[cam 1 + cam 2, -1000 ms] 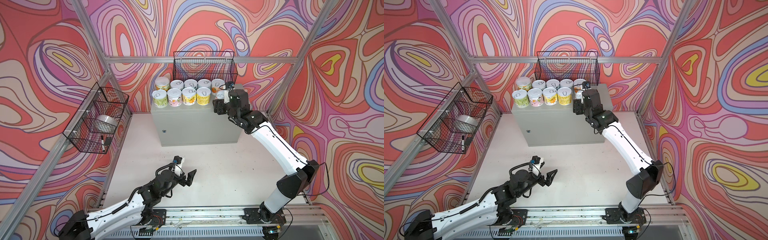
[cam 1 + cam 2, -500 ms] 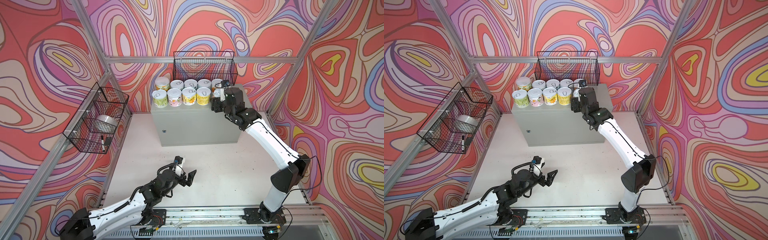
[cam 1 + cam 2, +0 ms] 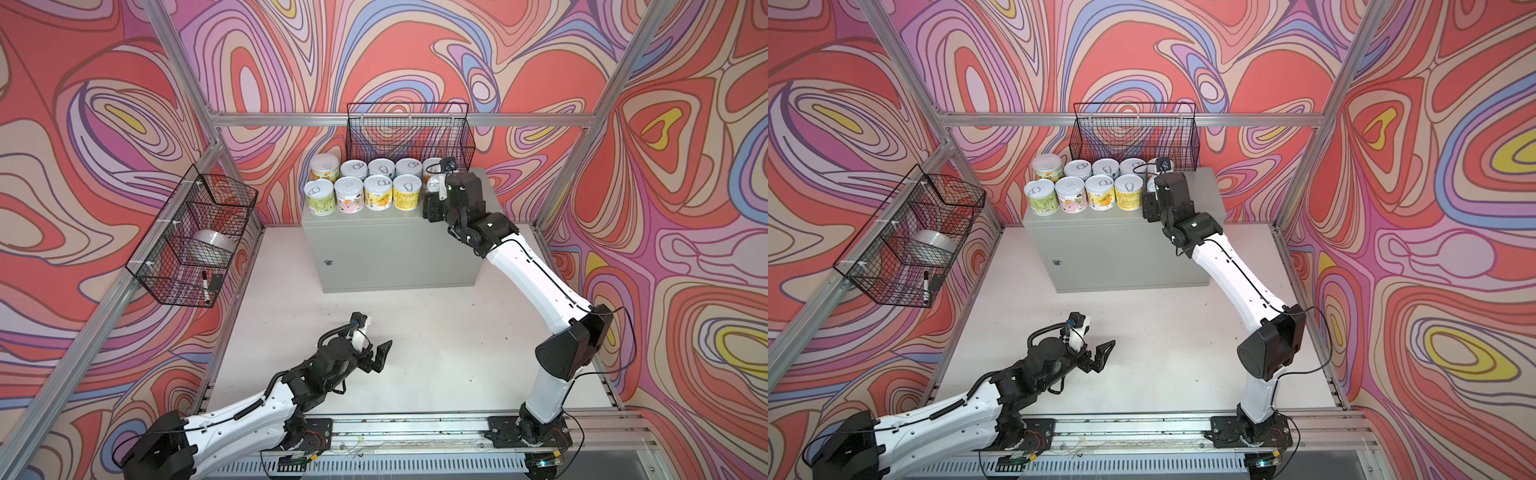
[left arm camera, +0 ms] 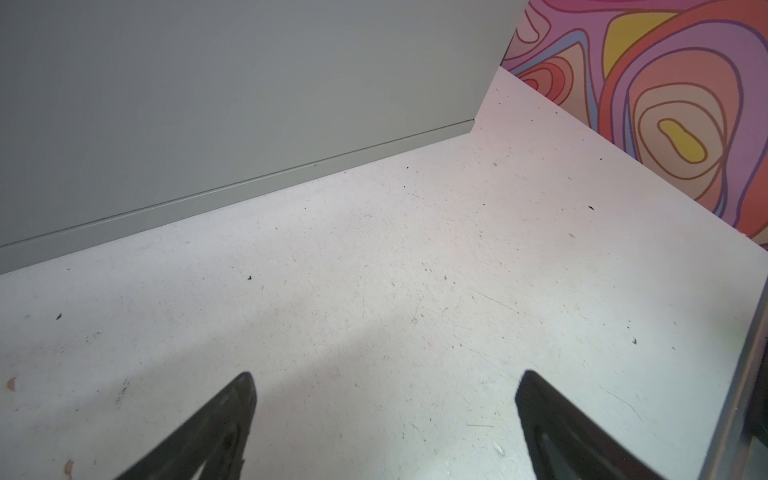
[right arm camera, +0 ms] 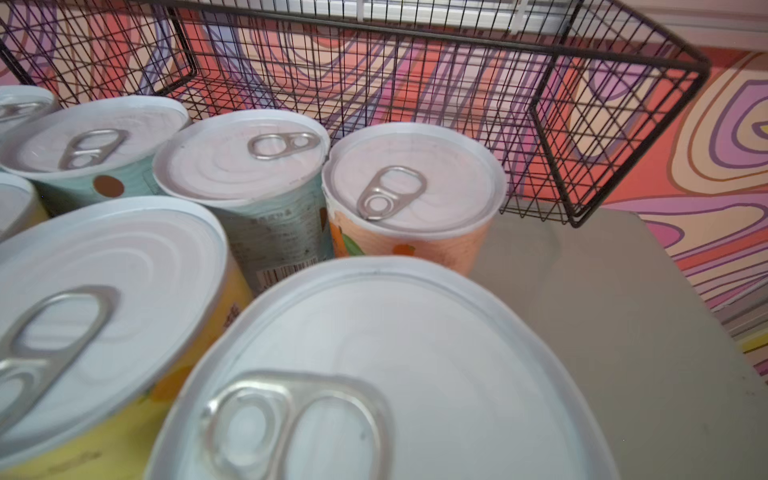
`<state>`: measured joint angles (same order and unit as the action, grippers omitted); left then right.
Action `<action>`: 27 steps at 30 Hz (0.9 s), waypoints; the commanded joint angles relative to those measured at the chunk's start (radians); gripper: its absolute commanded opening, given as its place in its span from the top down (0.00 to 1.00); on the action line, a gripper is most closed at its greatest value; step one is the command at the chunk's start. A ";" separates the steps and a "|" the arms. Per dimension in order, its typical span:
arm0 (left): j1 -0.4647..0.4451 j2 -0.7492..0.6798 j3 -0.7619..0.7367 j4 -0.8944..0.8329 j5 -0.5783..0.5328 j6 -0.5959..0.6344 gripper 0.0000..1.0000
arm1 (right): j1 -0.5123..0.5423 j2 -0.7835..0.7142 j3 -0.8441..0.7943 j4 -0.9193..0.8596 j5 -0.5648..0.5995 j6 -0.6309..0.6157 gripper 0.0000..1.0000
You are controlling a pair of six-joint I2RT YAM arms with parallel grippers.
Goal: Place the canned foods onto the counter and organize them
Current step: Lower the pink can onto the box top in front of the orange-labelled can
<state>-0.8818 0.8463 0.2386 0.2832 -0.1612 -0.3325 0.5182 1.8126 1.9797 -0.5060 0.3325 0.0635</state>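
Note:
Several canned foods stand in two rows on the left part of the grey counter (image 3: 395, 249), among them a green one (image 3: 319, 199) and a yellow one (image 3: 407, 191). My right gripper (image 3: 434, 195) is at the right end of the front row, shut on a can (image 3: 434, 183) whose silver lid (image 5: 395, 374) fills the near part of the right wrist view; its fingers are hidden there. An orange-labelled can (image 5: 411, 195) stands just behind it. My left gripper (image 3: 380, 353) hangs open low over the white table (image 4: 415, 291), nothing between its fingers, well in front of the counter.
A black wire basket (image 3: 409, 133) hangs on the back wall just above the back row of cans. Another wire basket (image 3: 195, 245) on the left wall holds a tape roll and a marker. The right part of the counter top (image 5: 623, 311) is bare.
My right arm has shifted its can slightly back and to the left on the counter top, up against the end of the front row. The left arm has barely moved.

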 commanded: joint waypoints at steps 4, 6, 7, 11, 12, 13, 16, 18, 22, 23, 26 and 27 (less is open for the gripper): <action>0.010 0.034 0.028 0.039 0.008 0.006 0.00 | -0.002 -0.011 0.050 0.052 0.020 -0.018 0.50; 0.012 0.039 0.031 0.040 0.009 0.007 0.01 | -0.003 -0.015 0.051 0.055 0.017 -0.019 0.45; 0.012 0.041 0.033 0.040 0.010 0.007 0.01 | -0.002 -0.016 0.051 0.058 0.016 -0.020 0.43; 0.015 0.046 0.039 0.041 0.013 0.010 0.00 | -0.003 -0.009 0.066 0.057 0.026 -0.028 0.32; 0.016 0.048 0.039 0.042 0.012 0.010 0.00 | -0.003 -0.006 0.069 0.055 0.026 -0.030 0.32; 0.017 0.049 0.039 0.043 0.012 0.009 0.00 | -0.003 -0.005 0.070 0.057 0.025 -0.029 0.32; 0.019 0.053 0.037 0.042 0.015 0.006 0.00 | -0.002 -0.002 0.071 0.057 0.026 -0.030 0.16; 0.018 0.051 0.037 0.040 0.013 0.006 0.00 | -0.002 0.002 0.072 0.055 0.023 -0.031 0.15; 0.020 0.049 0.037 0.037 0.012 0.006 0.00 | -0.002 0.011 0.072 0.046 0.033 -0.026 0.15; 0.020 0.048 0.038 0.037 0.014 0.006 0.00 | -0.004 0.006 0.063 0.057 0.032 -0.025 0.15; 0.023 0.048 0.036 0.037 0.019 0.006 0.00 | -0.004 -0.020 0.035 0.091 0.020 -0.020 0.15; 0.021 0.048 0.037 0.034 0.020 0.006 0.00 | -0.005 -0.028 0.029 0.104 0.015 -0.020 0.15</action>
<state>-0.8669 0.8928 0.2489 0.3035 -0.1509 -0.3321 0.5175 1.8141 2.0285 -0.4519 0.3489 0.0422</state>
